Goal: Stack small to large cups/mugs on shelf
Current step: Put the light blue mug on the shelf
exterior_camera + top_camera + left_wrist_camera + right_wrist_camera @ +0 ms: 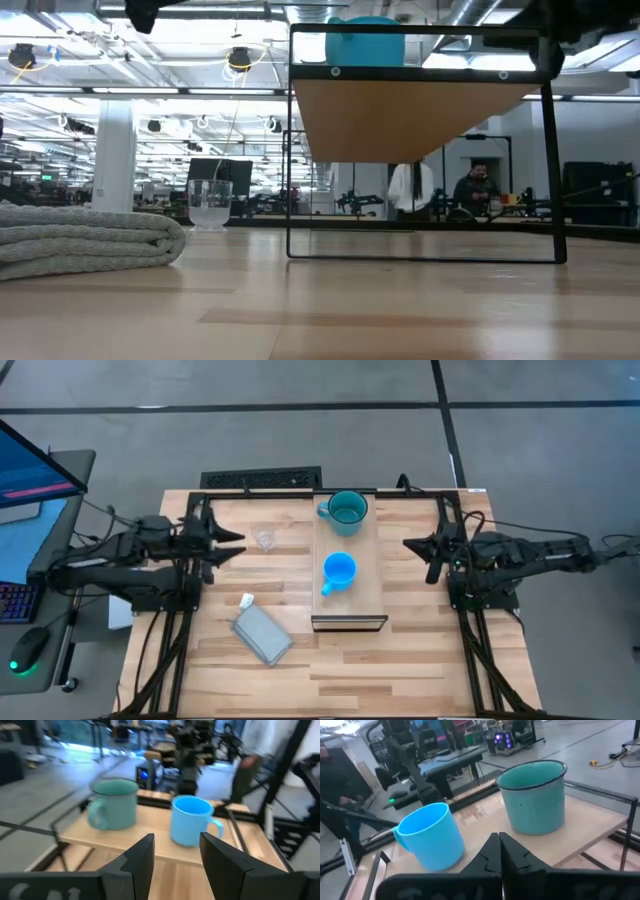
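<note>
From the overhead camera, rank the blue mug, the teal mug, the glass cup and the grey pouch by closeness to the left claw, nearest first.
1. Glass cup: on the tabletop just right of the left claw.
2. Grey pouch: on the tabletop, toward the front edge.
3. Blue mug: on the shelf, front half.
4. Teal mug: on the shelf's back end.

Pouch and blue mug are close to a tie.

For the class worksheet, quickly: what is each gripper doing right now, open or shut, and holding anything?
Left gripper: open, holding nothing, left of the shelf.
Right gripper: shut, holding nothing, right of the shelf.
</note>
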